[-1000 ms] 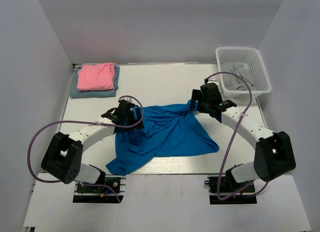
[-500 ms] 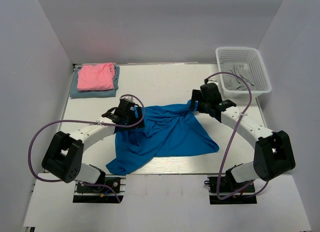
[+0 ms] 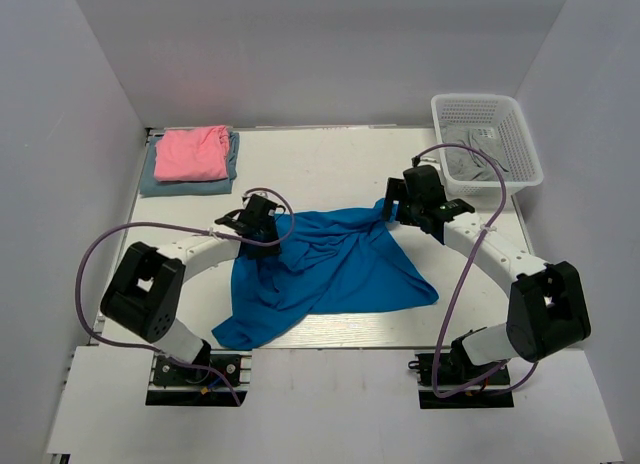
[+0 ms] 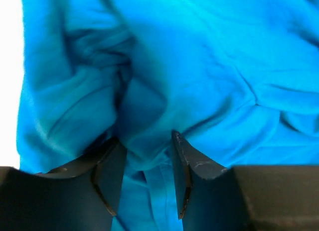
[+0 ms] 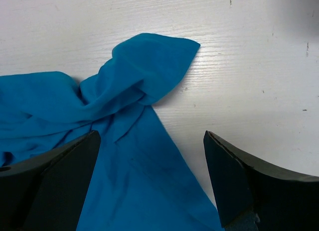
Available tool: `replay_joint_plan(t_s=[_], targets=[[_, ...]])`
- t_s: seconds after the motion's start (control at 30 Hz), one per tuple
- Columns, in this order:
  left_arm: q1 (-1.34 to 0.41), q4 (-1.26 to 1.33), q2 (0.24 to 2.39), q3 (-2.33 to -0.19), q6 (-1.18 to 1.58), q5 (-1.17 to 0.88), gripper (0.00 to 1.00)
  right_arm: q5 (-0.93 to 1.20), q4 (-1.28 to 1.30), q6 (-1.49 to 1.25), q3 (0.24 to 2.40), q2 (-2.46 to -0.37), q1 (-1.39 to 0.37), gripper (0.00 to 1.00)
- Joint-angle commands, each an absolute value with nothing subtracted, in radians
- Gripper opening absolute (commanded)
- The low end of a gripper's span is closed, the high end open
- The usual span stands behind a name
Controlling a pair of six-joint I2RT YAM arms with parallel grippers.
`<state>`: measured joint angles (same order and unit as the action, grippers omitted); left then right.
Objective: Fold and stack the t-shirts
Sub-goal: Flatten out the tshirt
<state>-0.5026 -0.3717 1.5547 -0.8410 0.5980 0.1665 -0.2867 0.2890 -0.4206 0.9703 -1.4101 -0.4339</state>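
The large bright blue t-shirt [image 3: 330, 264] lies crumpled across the middle of the table. My left gripper [image 3: 268, 229] is down on its upper left part. In the left wrist view the gripper [image 4: 147, 141] has its jaws half closed, with a raised fold of the blue cloth [image 4: 199, 66] between them. My right gripper [image 3: 397, 211] hovers wide open over the shirt's upper right corner [image 5: 149, 61], holding nothing. The pink t-shirt [image 3: 190, 152] lies folded on the dull grey-blue one [image 3: 150, 181] at the back left.
A white plastic basket [image 3: 485, 104] at the back right holds grey cloth [image 3: 470, 159]. Bare white table [image 5: 249, 66] shows to the right of the blue shirt's corner. White walls stand on three sides.
My left gripper has moved a little right and farther onto the blue shirt, and its jaws have narrowed from wide open around a fold. The right arm has stayed still.
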Motion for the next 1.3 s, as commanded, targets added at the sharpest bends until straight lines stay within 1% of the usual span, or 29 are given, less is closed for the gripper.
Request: replay_joint_plan(t_s=[0.0,0.13,0.2,0.3,0.37,0.53,0.7,0.83,0.87,0.9,0.93,1.0,1.03,1.07,1.27], targets=[[-0.505,-0.419,1.470,-0.874,0.627,0.225,0.50,-0.305,0.276,-0.439,0.980,-1.411,-0.425,0.90],[-0.505,-0.419,1.370,-0.844,0.627,0.225,0.51,-0.298,0.275,-0.439,0.985,-1.420,-0.422,0.90],[-0.505,-0.396,1.347,-0.824,0.627,0.225,0.45,-0.288,0.273,-0.437,0.989,-1.425,-0.420,0.90],[-0.505,-0.359,1.347,-0.813,0.604,0.216,0.45,-0.284,0.278,-0.437,0.992,-1.434,-0.422,0.90],[-0.505,-0.389,1.394,-0.834,0.604,0.216,0.49,-0.285,0.287,-0.436,0.992,-1.437,-0.422,0.90],[-0.505,-0.446,1.460,-0.873,0.615,0.270,0.54,-0.285,0.290,-0.433,0.989,-1.434,-0.417,0.90],[-0.505,-0.448,1.526,-0.888,0.637,0.363,0.54,-0.279,0.293,-0.436,0.994,-1.439,-0.416,0.90],[-0.505,-0.448,1.575,-0.923,0.637,0.374,0.54,-0.279,0.294,-0.431,0.996,-1.450,-0.411,0.90],[-0.505,-0.448,1.575,-0.923,0.637,0.374,0.52,-0.281,0.295,-0.431,0.996,-1.450,-0.411,0.90],[-0.505,-0.439,1.575,-0.933,0.637,0.365,0.47,-0.279,0.298,-0.431,0.996,-1.454,-0.414,0.90],[-0.505,-0.439,1.575,-0.933,0.637,0.365,0.37,-0.279,0.296,-0.433,0.997,-1.456,-0.408,0.90],[-0.505,-0.439,1.563,-0.933,0.637,0.345,0.22,-0.293,0.298,-0.436,0.996,-1.453,-0.410,0.90],[-0.505,-0.439,1.539,-0.933,0.637,0.345,0.06,-0.299,0.299,-0.439,0.996,-1.456,-0.411,0.90],[-0.505,-0.439,1.523,-0.924,0.637,0.336,0.00,-0.310,0.296,-0.440,0.996,-1.457,-0.408,0.90],[-0.505,-0.449,1.407,-0.913,0.627,0.301,0.00,-0.314,0.298,-0.468,1.006,-1.494,-0.393,0.90]])
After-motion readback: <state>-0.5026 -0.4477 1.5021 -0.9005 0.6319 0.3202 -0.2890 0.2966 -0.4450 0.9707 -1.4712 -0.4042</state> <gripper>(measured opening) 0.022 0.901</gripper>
